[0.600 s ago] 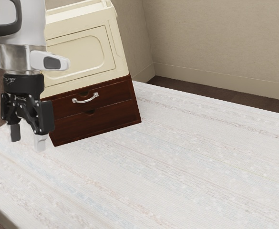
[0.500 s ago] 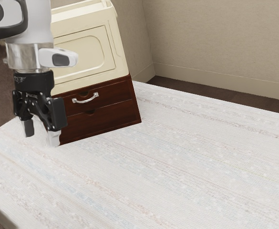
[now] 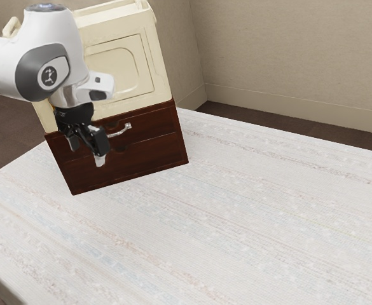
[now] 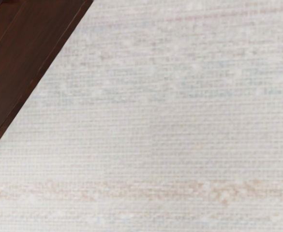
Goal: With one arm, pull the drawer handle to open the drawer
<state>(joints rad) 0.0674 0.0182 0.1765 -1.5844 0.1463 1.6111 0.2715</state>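
In the exterior view my gripper (image 3: 88,154) is open, its fingers spread and pointing down, in front of the dark wooden cabinet's left part. The silver curved handle (image 3: 120,133) is on the upper drawer (image 3: 152,128), just to the exterior view's right of the gripper, which hides the handle's near-left end. Nothing is between the fingers. The upper drawer looks shut, level with the lower drawer front (image 3: 141,152). The wrist view has the dark cabinet (image 4: 27,58) at one corner, beside the cloth.
A cream box with a recessed panel (image 3: 154,82) stands on the dark cabinet. A pale striped cloth (image 3: 236,216) covers the table in front of and beside the cabinet. Behind rises a beige wall (image 3: 287,57).
My gripper has moved up and toward the exterior view's right, nearer the handle, and the hand has tilted and turned. It now covers part of the handle. The drawers have not moved.
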